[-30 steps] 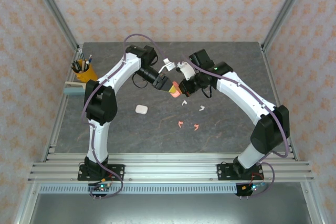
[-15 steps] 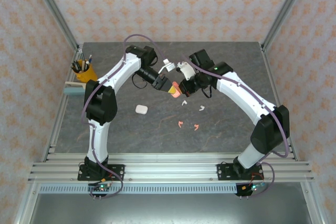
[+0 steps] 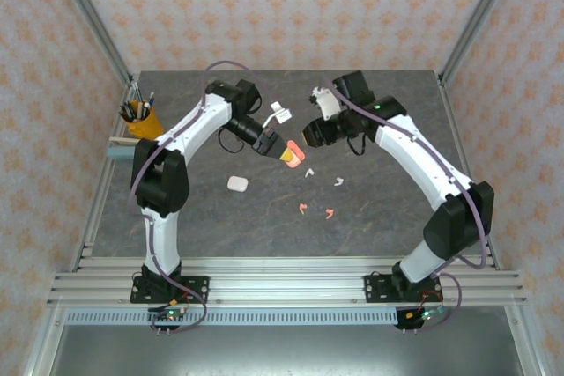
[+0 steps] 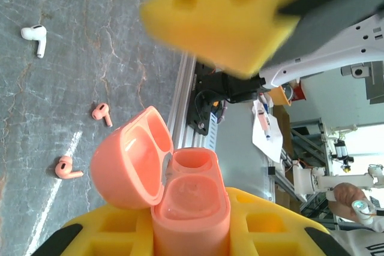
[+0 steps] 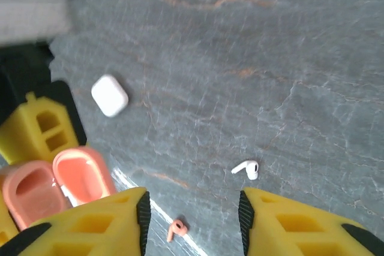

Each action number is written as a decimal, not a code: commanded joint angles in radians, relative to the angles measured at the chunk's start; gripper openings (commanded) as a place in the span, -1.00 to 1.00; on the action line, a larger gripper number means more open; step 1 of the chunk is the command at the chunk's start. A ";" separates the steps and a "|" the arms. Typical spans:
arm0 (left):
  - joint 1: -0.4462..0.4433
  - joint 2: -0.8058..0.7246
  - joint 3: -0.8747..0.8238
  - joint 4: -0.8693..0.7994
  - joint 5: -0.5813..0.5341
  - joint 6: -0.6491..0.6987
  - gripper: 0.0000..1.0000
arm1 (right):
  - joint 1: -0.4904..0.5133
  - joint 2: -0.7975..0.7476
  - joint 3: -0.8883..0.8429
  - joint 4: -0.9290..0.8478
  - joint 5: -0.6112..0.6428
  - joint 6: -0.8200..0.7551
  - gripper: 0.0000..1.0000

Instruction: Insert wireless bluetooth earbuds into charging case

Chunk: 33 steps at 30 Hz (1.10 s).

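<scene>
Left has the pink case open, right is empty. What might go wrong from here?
The coral case is pinched at its base by the left end effector; pressing an earbud in may tilt it.
The coral earbuds lie flat and tiny; the open right end effector may flick one.
The white earbuds lie nearby: wrong pick possible.

The table [image 3: 379,209] carries two white earbuds [image 3: 308,173] [image 3: 338,181] and two pink earbuds [image 3: 303,209] [image 3: 330,213], four in total. There is one white case [image 3: 237,183] and one pink case [image 3: 293,154], two in total. Also present: one yellow cup [image 3: 141,122] holding several pens [image 3: 137,107], exact number unreadable, and two arms [image 3: 189,129] [image 3: 414,156].
</scene>
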 commanded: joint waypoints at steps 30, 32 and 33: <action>-0.131 -0.672 -0.860 1.356 -0.891 -0.480 -1.00 | -0.042 -0.240 -0.441 0.179 0.336 0.851 0.16; -0.160 -0.714 -0.952 1.492 -0.968 -0.456 -1.00 | -0.036 -0.249 -0.473 0.174 0.371 0.886 0.16; -0.177 -0.729 -0.992 1.553 -1.013 -0.453 -1.00 | -0.031 -0.251 -0.489 0.171 0.384 0.904 0.16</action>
